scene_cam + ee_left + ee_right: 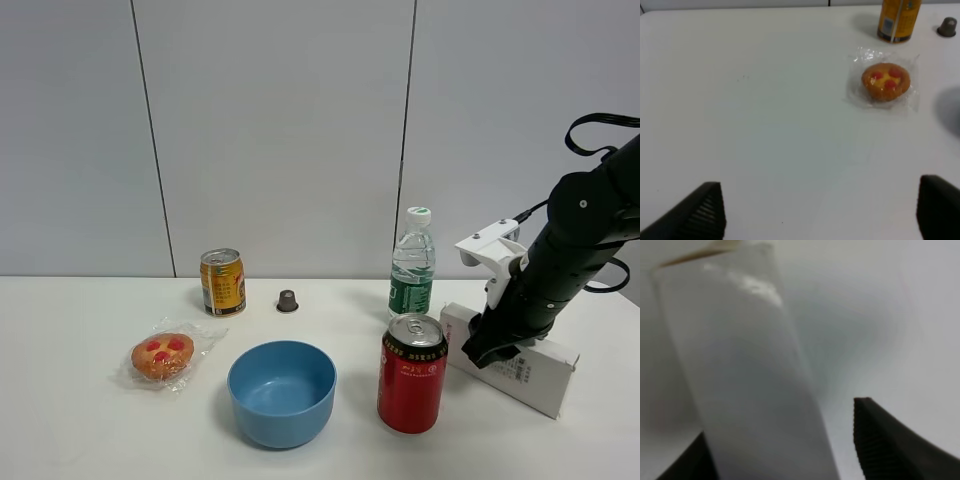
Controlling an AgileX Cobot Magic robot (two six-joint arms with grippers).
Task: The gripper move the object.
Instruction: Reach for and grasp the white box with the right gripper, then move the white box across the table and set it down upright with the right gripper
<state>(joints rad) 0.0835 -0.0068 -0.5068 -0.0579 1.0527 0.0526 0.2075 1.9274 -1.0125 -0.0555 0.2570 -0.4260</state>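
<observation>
Straddling the object [535,375], a long white box, the right gripper [487,352] sits low over the end nearer the red can [411,373]. Box location: standing on its long narrow edge on the table [80,430], at its right side, just beside the can but not touching it.

Progress, as judged: approach done; grasp not yet completed; lift, carry and set-down all outstanding; no sign that the box is raised off the surface.

Right pincer state: jaws apart, one on each side of the box; one ridged pad [885,440] stands clear of the box wall with a visible gap; the opposite finger is mostly hidden behind the box, so contact there cannot be told; nothing clamped.

Left gripper [817,212]: jaws wide apart; empty; over the table, well away from the box.
</observation>
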